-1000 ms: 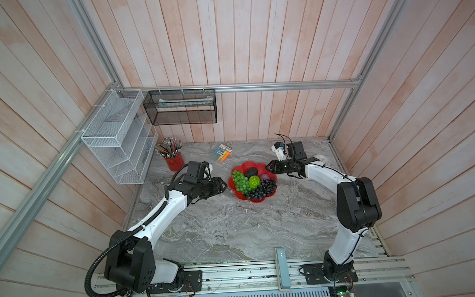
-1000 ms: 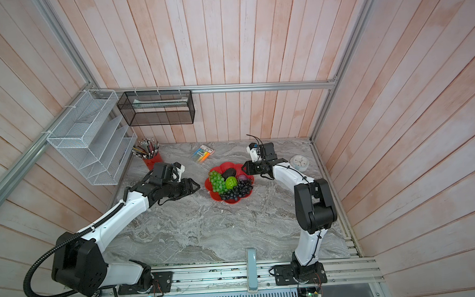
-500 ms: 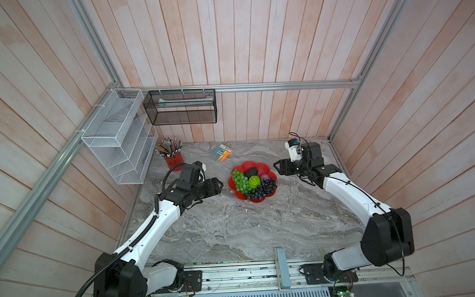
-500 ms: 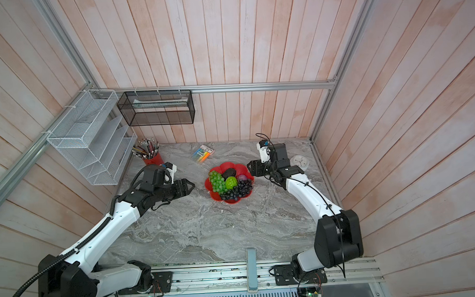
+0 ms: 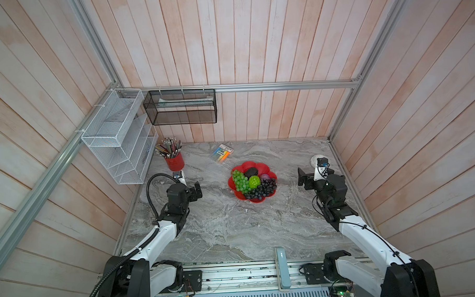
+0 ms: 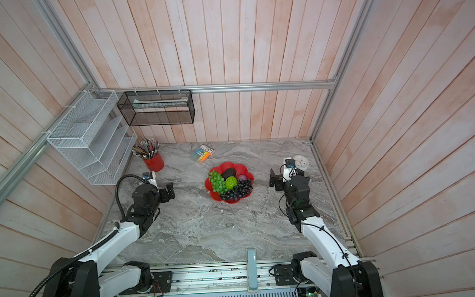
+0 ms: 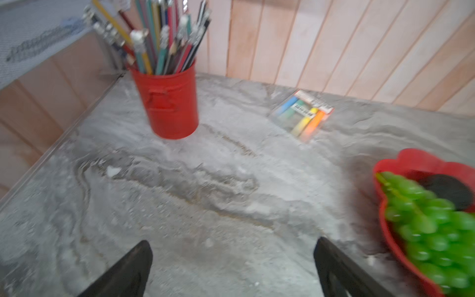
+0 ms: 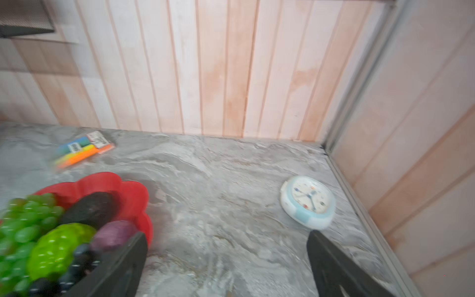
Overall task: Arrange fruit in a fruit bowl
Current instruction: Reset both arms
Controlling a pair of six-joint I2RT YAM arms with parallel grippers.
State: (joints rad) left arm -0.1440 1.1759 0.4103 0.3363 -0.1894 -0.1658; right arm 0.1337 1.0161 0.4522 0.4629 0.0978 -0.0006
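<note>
**On the worktop [image 5: 220, 223]: fruit in the bowl**

The left tool [image 7: 231, 243] gapes open and empty near the red cup [image 5: 175, 162]. In the middle, the red fruit bowl [image 5: 254, 165] holds green grapes [image 5: 240, 181], an avocado [image 5: 250, 172], a bumpy green fruit [image 5: 254, 181], a small purple fruit [image 5: 265, 177] and dark grapes [image 5: 261, 190]. The right tool [image 8: 226, 235] is open and empty too.

The workspace is being enclosed on three sides by walls [image 5: 227, 46] of pale, pink-washed wooden planks. These are being framed by silver metal rails [image 5: 283, 85]. The work surface is being provided by a grey marbled tabletop [image 5: 228, 228], which is being lit evenly. A white wire rack [image 5: 116, 137] is being carried on the left-hand rail, and a black mesh basket [image 5: 180, 110] is being hung from the back rail.
</note>
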